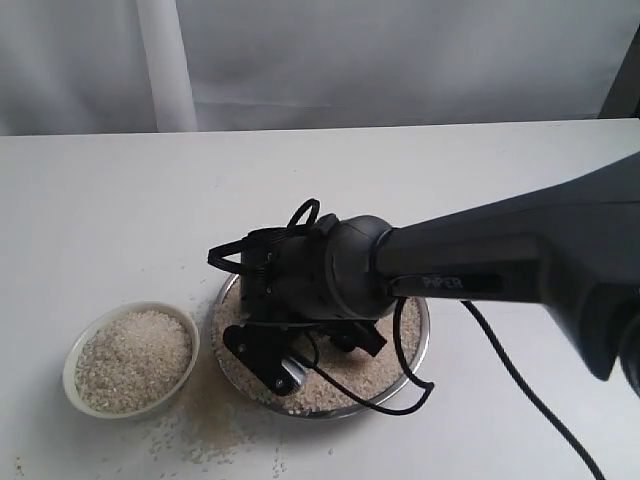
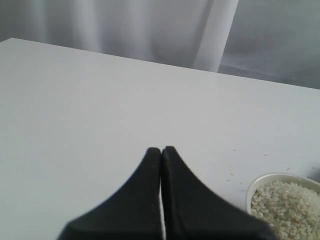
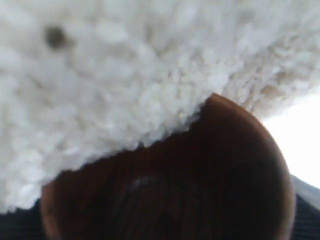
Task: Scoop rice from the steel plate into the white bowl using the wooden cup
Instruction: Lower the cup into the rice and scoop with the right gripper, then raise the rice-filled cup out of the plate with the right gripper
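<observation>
The steel plate (image 1: 427, 332) lies at the table's middle front with rice (image 1: 345, 388) spread over it. My right gripper (image 1: 268, 362) reaches down into the plate's left side. In the right wrist view the wooden cup (image 3: 200, 190) fills the lower part, its dark mouth pushed against a heap of rice (image 3: 100, 75); the cup hides the fingers, which appear shut on it. The white bowl (image 1: 70, 372), left of the plate, is nearly full of rice (image 1: 135, 360). My left gripper (image 2: 161, 149) is shut and empty above bare table, with the bowl (image 2: 264, 178) beside it.
Loose grains (image 1: 215, 430) are scattered on the table between the bowl and the plate and in front of them. A black cable (image 1: 520, 385) hangs from the right arm across the plate's right edge. A white curtain hangs behind the table.
</observation>
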You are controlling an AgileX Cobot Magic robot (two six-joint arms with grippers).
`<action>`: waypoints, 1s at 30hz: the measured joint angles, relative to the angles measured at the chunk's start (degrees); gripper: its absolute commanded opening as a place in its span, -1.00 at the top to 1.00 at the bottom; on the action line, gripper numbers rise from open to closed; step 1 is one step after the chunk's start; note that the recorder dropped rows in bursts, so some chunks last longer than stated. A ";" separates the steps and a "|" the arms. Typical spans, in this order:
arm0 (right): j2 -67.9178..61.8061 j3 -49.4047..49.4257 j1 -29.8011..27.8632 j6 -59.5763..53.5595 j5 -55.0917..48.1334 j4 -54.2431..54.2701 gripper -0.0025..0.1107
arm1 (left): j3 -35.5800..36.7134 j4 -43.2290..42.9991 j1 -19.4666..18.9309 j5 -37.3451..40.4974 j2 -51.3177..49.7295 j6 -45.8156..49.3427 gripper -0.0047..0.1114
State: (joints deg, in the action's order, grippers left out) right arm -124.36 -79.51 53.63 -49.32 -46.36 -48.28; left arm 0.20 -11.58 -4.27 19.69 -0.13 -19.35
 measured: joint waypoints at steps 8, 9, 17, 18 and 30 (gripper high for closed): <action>0.78 0.00 0.00 -0.85 0.78 5.07 0.96 | 0.00 0.00 0.00 0.00 0.00 0.00 0.92; 0.93 0.00 0.00 -0.97 0.91 5.39 0.96 | 0.00 0.00 0.00 0.00 0.00 0.00 0.92; 3.17 0.00 0.28 -1.06 4.52 13.88 0.96 | 0.00 0.00 0.00 0.00 0.00 0.00 0.92; 3.17 0.00 0.28 -1.06 4.52 14.54 0.96 | 0.00 0.00 0.00 0.00 0.00 0.00 0.92; 3.52 0.00 -2.46 -1.06 5.67 21.97 0.96 | 0.00 0.00 0.00 0.00 0.00 0.00 0.92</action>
State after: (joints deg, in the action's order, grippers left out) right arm -120.84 -79.51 51.17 -50.38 -40.69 -26.31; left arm 0.20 -11.58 -4.27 19.69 -0.13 -19.35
